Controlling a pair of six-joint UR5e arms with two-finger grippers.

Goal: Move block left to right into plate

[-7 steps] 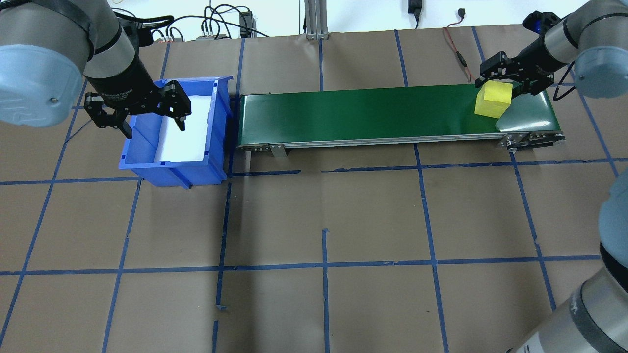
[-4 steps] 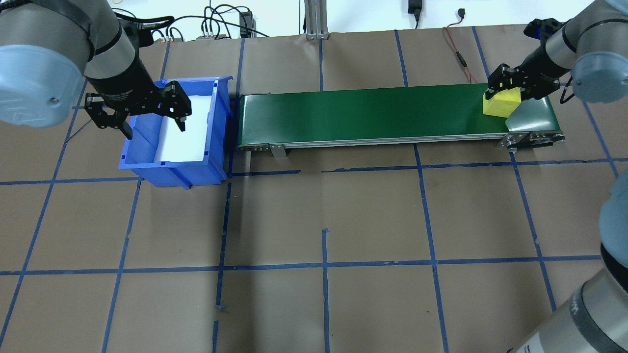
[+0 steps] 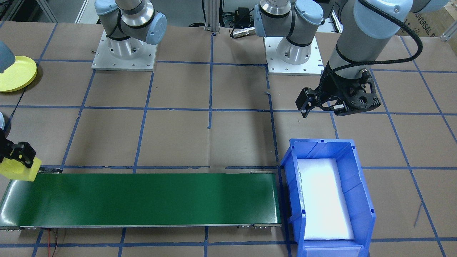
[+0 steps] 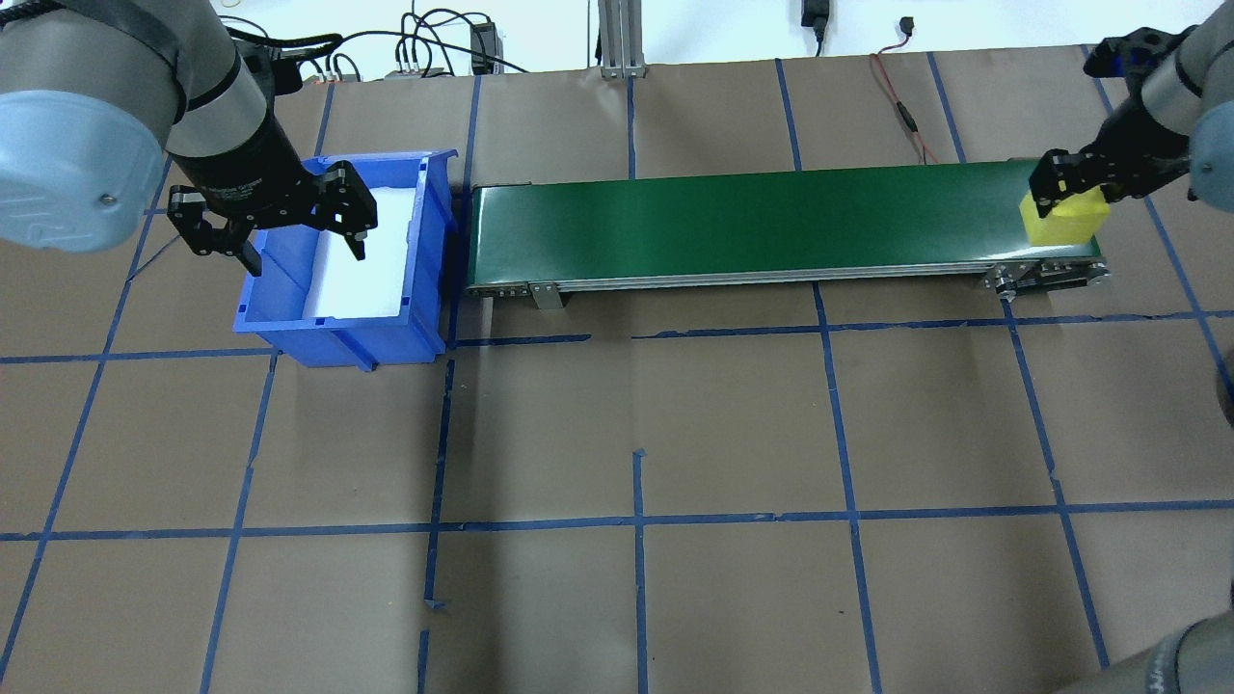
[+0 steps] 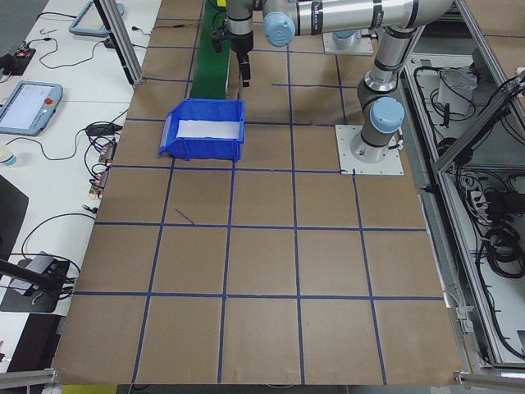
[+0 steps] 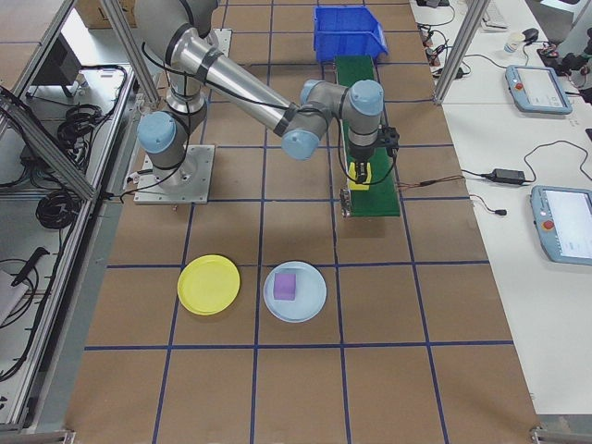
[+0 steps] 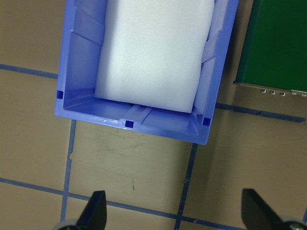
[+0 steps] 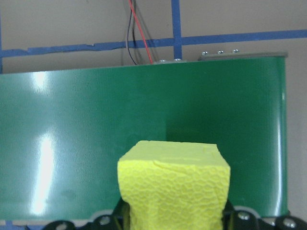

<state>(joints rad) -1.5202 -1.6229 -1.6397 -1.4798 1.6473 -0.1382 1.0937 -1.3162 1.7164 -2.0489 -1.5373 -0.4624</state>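
- Gripping the yellow block (image 4: 1063, 218), the right pincer (image 4: 1068, 188) hangs over the green conveyor (image 4: 752, 222) end.
- Left pincer (image 4: 289, 224) spread wide over the blue bin (image 4: 337, 328).
- Yellow plate (image 6: 209, 284) well apart.

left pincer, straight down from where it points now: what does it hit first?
Likely bare table paper. In its wrist view the left pincer sits just outside the blue bin, beyond its end wall, though depth is unclear.

The brown table (image 4: 675, 434) carries a green conveyor (image 4: 733, 222), blue bin (image 4: 337, 318) and yellow plate (image 3: 16, 73).
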